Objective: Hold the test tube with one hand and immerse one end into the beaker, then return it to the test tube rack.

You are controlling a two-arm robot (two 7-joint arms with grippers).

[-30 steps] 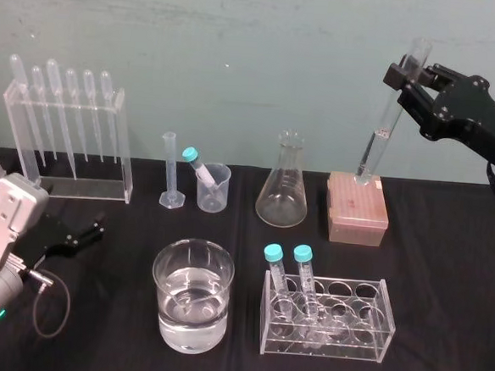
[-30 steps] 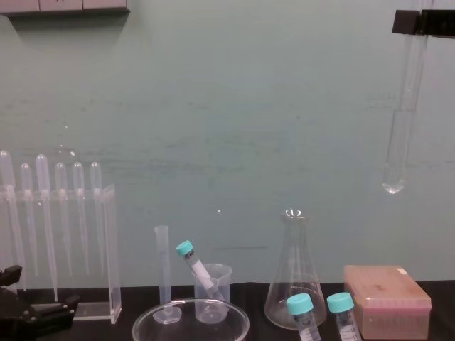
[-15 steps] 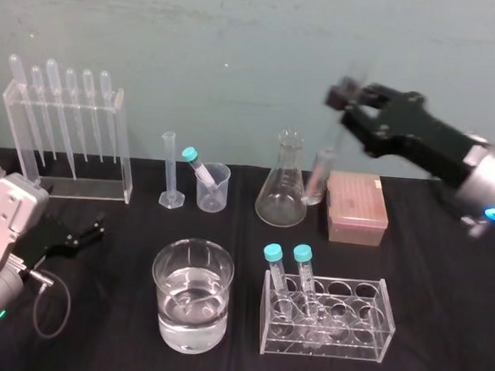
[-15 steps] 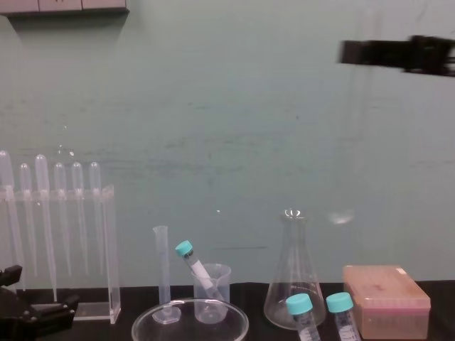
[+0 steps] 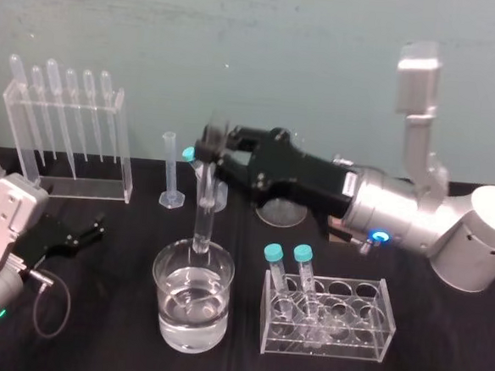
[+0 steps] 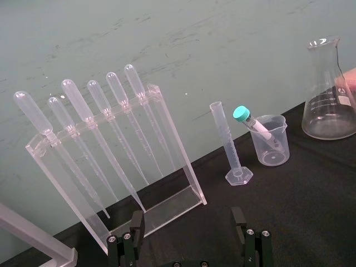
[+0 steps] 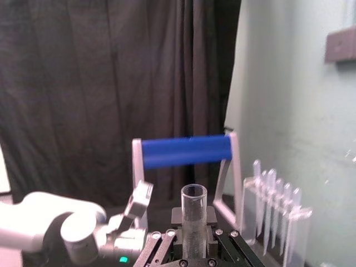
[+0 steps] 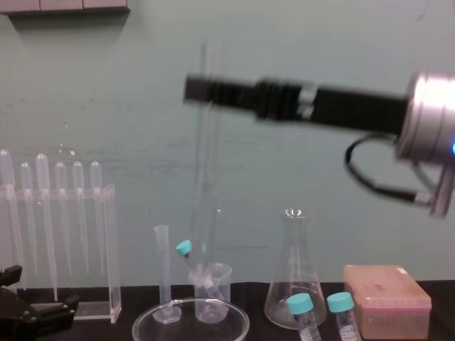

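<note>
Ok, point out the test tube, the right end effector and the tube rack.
test tube point(image 5: 203, 218), head view, lower shaft.
right end effector point(image 5: 217, 146), head view, between fingertips.
tube rack point(image 5: 357, 337), head view, front wall.

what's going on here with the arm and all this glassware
The right gripper is shut on the long test tube and holds it upright over the wide glass of water at the front of the table. The tube's lower end sits about level with the rim, apparently not yet in the water. The small beaker stands behind. The left gripper lies open at the table's left.
</note>
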